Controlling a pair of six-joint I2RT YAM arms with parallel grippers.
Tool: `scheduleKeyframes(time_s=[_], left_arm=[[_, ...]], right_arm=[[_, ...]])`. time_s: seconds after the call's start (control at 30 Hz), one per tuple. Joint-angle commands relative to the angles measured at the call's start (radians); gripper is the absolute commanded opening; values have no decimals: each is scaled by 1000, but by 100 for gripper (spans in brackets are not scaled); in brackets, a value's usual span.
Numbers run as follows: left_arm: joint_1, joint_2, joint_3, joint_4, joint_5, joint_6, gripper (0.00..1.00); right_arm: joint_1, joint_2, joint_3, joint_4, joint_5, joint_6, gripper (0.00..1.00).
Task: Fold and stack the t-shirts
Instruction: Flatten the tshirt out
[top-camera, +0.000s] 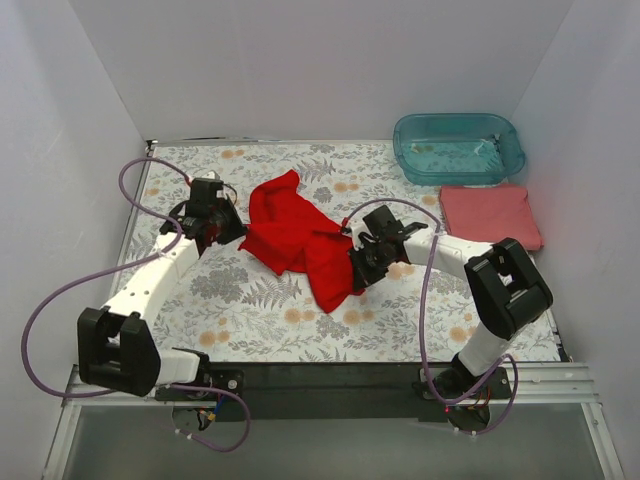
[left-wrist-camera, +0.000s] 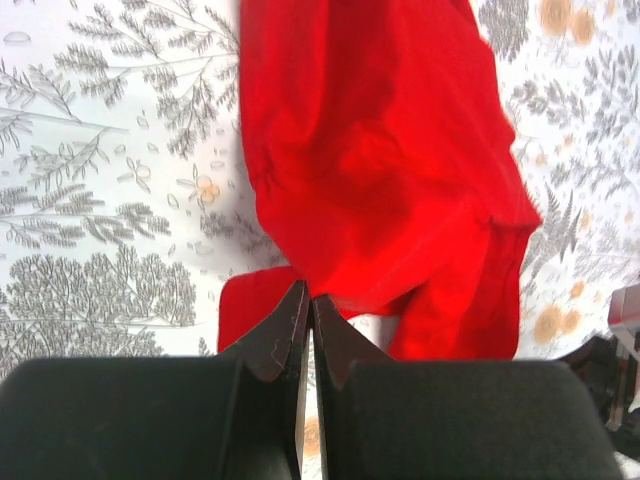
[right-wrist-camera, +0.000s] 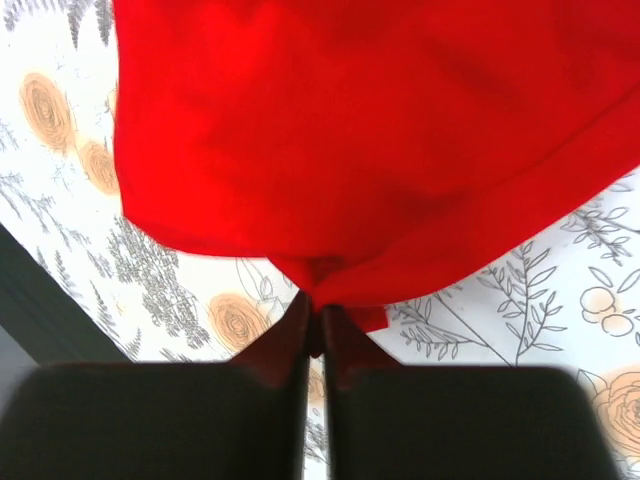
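Top external view: the pink shirt (top-camera: 490, 215) is seen folded flat at the right edge of the table (top-camera: 260, 320), just in front of the tub (top-camera: 458, 148), so that half can be called done. The red shirt (top-camera: 300, 240) is bunched up mid-table, not spread, folded or stacked, so most of the work is left, tbh. It's pinched from both sides: the left gripper (left-wrist-camera: 308, 300) is pressed together on a hem at its left side, and the right gripper (right-wrist-camera: 314, 315) is clamped on a gathered bit at its lower right. Decent bare table is left in front and to the left for spreading. The right side is tighter, with the pink shirt and tub close to the wall.
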Motion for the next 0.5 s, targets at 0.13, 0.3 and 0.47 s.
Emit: scheduleKeyframes(time_s=[0.13, 0.3, 0.47], left_arm=[[166, 179, 259, 47, 73, 5, 0], [239, 369, 573, 12, 117, -44, 0], [331, 514, 1081, -74, 179, -124, 0]], right_arm=[[-15, 67, 213, -99, 258, -29, 1], [-104, 176, 686, -256, 613, -95, 1], [-150, 307, 1310, -302, 1007, -228, 1]])
